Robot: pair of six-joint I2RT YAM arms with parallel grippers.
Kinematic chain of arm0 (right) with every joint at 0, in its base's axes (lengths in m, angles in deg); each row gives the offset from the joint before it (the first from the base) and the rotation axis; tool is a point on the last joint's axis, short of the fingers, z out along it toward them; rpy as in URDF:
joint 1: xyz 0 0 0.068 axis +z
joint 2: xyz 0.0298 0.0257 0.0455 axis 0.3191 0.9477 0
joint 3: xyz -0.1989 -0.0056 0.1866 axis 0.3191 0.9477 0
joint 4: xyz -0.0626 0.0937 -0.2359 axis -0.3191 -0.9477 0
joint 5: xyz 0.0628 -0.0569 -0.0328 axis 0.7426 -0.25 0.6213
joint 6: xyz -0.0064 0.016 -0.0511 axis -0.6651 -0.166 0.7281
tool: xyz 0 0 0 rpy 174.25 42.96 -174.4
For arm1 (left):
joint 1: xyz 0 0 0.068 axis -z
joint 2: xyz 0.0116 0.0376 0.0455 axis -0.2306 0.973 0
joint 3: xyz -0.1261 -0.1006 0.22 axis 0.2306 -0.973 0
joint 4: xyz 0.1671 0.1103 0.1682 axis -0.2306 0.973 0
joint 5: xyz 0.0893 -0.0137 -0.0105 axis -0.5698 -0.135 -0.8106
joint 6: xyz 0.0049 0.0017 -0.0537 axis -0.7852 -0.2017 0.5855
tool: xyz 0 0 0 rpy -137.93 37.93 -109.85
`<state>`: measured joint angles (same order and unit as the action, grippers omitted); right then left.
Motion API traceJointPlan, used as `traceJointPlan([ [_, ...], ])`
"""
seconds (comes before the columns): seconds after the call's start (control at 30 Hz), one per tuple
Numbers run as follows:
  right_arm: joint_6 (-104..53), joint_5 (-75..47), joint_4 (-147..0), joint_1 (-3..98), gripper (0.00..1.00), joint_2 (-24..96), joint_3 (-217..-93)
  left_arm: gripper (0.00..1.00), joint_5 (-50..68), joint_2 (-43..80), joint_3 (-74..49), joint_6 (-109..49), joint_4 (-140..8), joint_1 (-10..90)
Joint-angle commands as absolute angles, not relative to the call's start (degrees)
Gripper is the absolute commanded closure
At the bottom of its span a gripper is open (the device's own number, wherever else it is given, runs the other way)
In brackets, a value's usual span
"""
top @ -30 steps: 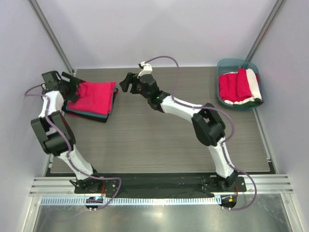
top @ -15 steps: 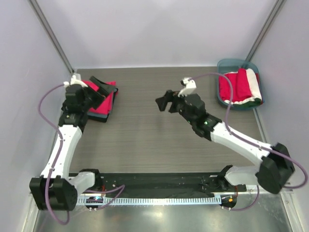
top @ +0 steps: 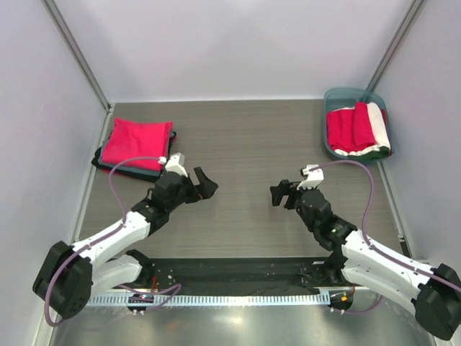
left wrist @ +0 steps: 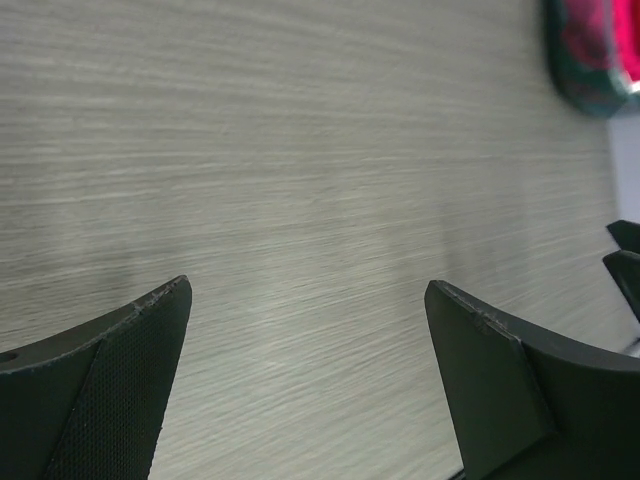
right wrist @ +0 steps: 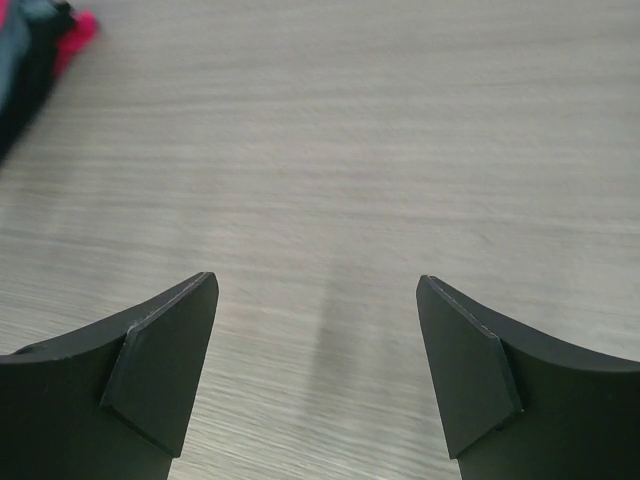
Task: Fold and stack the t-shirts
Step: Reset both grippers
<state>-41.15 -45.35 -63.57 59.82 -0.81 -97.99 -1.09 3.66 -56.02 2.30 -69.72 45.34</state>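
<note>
Both my grippers hang low over the bare middle of the wood-grain table [top: 245,137], and neither holds anything. My left gripper [top: 204,183] is spread wide; in its wrist view the two fingers [left wrist: 110,390] frame nothing but tabletop. My right gripper [top: 280,195] is released too, with only table grain between its jaws.

The folded stack of t-shirts [top: 135,148] sits in the upper left of the overhead view. A crimson-red shirt [top: 137,140] lies on top, and darker blue-grey edges show beneath it. The stack is close to my left gripper.

More cloth waits bunched in the teal tub [top: 332,96] at the upper right: a red shirt [top: 341,130] and a white shirt [top: 376,127] beside it.

I judge I am between shirts, with the stack looking settled and nothing laid out to fold. The next move, as I read it, is a reach by my right arm up to the tub. There it must pinch a single shirt and draw it onto the open middle, where both grippers can spread it flat. Lifting only one layer will be the tricky part.
</note>
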Motion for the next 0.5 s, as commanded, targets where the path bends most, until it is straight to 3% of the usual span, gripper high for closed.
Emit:
traceJointPlan([
  [0.0,-40.20,-49.02,-55.67,59.74,0.13,-0.44,-94.87,0.00,-3.88,6.04,-57.77,-3.25,-82.61,46.12],
  [0.47,-41.52,-46.91,-56.10,59.74,0.17,-0.17,-94.08,0.00,-0.97,8.78,-56.54,-8.09,-84.46,46.73],
])
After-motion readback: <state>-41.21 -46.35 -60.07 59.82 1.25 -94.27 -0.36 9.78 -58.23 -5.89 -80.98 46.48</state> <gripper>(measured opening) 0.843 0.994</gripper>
